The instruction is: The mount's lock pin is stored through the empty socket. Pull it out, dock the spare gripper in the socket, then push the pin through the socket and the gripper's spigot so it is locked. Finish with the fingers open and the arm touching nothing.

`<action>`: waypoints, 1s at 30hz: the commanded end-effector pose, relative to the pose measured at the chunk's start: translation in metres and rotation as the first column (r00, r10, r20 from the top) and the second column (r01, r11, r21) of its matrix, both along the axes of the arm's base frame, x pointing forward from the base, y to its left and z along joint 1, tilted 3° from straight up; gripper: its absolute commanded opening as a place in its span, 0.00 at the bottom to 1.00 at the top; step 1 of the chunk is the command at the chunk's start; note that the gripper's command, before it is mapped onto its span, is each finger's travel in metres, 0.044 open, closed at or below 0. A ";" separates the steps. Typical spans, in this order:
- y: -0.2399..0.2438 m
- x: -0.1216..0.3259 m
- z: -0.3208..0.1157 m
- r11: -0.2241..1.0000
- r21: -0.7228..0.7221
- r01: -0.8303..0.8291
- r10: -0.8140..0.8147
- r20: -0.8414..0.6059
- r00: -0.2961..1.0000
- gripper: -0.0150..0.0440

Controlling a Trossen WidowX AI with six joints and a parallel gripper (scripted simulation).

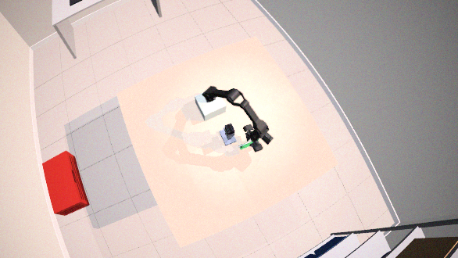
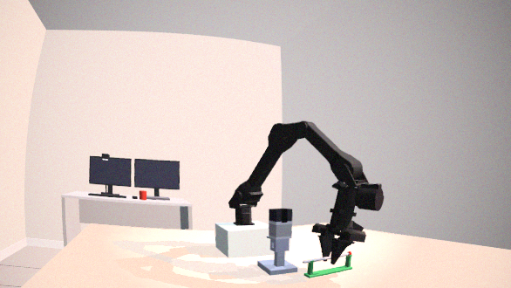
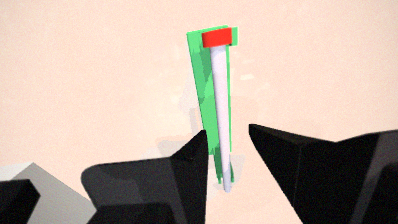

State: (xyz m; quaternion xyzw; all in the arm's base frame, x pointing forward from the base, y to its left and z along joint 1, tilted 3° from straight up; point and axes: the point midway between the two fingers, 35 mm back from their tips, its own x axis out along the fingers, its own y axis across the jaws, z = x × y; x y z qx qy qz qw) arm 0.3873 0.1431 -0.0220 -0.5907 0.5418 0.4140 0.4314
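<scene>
The lock pin (image 2: 315,259) (image 3: 220,100), a pale rod with a red head, lies across the posts of a green rack (image 1: 245,145) (image 2: 327,272) (image 3: 201,75). My gripper (image 2: 330,262) (image 3: 227,131) is open and points down over the rack. In the wrist view the pin's shaft runs between the parted fingertips, nearer the left one, and neither finger visibly grips it. The spare gripper (image 1: 229,129) (image 2: 280,216), grey with a black top, stands upright on the blue-grey mount (image 1: 230,141) (image 2: 267,266). The spigot inside the socket is hidden.
The arm's white base block (image 1: 212,111) (image 2: 241,241) stands behind the mount, and a corner of it shows in the wrist view (image 3: 37,195). The mount is close beside the rack's end away from the red head. A red cabinet (image 1: 62,184) stands far off on the floor.
</scene>
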 end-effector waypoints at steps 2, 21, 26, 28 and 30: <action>-0.002 -0.004 -0.012 1.000 -0.003 -0.004 0.004 -0.016 1.000 0.56; -0.002 -0.004 -0.020 1.000 -0.003 -0.004 0.004 -0.016 1.000 0.34; -0.002 -0.003 -0.020 1.000 -0.003 -0.004 0.004 -0.016 1.000 0.25; -0.002 -0.003 -0.020 1.000 -0.003 -0.004 0.004 -0.016 1.000 0.25; -0.002 -0.003 -0.020 1.000 -0.003 -0.004 0.004 -0.016 1.000 0.25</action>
